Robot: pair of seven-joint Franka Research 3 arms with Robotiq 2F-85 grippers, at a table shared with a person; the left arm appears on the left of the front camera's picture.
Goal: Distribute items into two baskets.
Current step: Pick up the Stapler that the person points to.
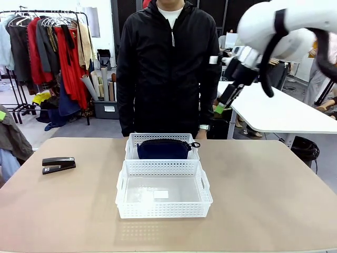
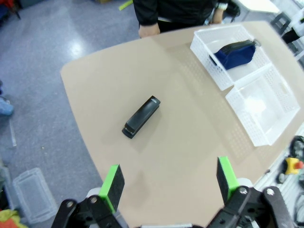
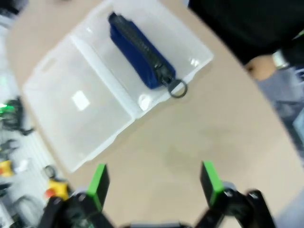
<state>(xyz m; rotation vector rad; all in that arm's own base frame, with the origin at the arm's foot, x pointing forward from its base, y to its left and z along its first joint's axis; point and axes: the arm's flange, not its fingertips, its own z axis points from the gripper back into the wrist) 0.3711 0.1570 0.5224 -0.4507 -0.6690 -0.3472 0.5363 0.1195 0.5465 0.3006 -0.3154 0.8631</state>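
Left wrist view places the black stapler (image 2: 141, 117) flat on the bare table (image 2: 199, 137), ahead of the left gripper (image 2: 169, 182), which hovers above with fingers wide apart and empty; the stapler's long axis runs oblique to the line between the pads. Front view sets it at the table's left side, well apart from both baskets, so the left arm is judged nearer; the right gripper (image 3: 154, 183), likewise spread and empty, hangs high at the far right. The far basket (image 1: 158, 137) holds the navy pouch (image 1: 163, 149); the near basket (image 1: 163, 208), set against it, holds nothing.
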